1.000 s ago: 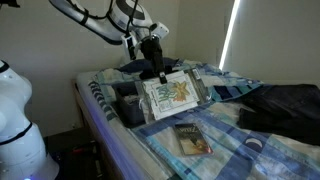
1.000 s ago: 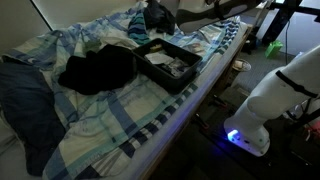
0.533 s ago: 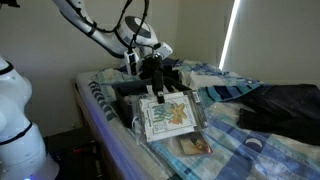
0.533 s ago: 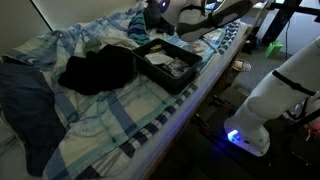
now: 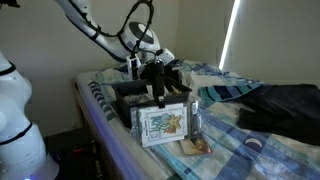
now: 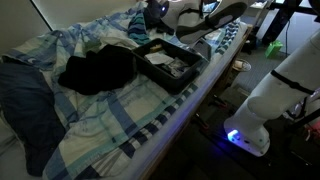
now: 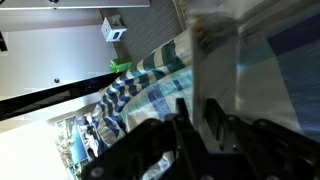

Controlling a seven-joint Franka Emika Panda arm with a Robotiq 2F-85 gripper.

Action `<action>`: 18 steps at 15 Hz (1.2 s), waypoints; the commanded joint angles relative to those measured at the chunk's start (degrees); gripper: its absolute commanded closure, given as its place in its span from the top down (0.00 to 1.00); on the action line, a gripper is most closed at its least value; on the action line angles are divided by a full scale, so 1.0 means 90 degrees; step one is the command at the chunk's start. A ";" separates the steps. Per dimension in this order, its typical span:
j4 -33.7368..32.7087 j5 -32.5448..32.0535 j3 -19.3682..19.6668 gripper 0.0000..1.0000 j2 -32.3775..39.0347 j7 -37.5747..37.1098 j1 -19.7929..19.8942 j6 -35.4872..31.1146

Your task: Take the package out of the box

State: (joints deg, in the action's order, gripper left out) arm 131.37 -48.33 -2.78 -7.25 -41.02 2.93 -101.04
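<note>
My gripper is opening at the top edge of the package, a flat pale packet with greenish printing. The package stands upright, in front of the box and on the bed's near part. The box is a shallow dark grey bin on the checked bedspread behind the package; it also shows in an exterior view with some items inside. In the wrist view the jaws are parted around the thin edge of the package.
A darker brownish packet lies on the bed just beside the upright package. Dark cloth bundles lie on the bedspread. A white robot arm stands beside the bed. The bed edge runs close to the box.
The gripper has lowered the package in front of the box; the package now covers part of the brownish packet.
</note>
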 commanded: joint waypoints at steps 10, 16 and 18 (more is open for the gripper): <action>-0.0662 0.0451 -0.0108 0.99 -0.0097 0.0052 -0.0479 0.0106; -0.0925 0.1134 -0.0172 1.00 -0.0361 0.0331 -0.0640 -0.0052; -0.0979 0.1592 -0.0215 1.00 -0.0504 0.0579 -0.0725 -0.0181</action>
State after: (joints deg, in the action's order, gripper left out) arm 123.25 -38.78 -4.12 -9.36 -39.27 -2.85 -101.56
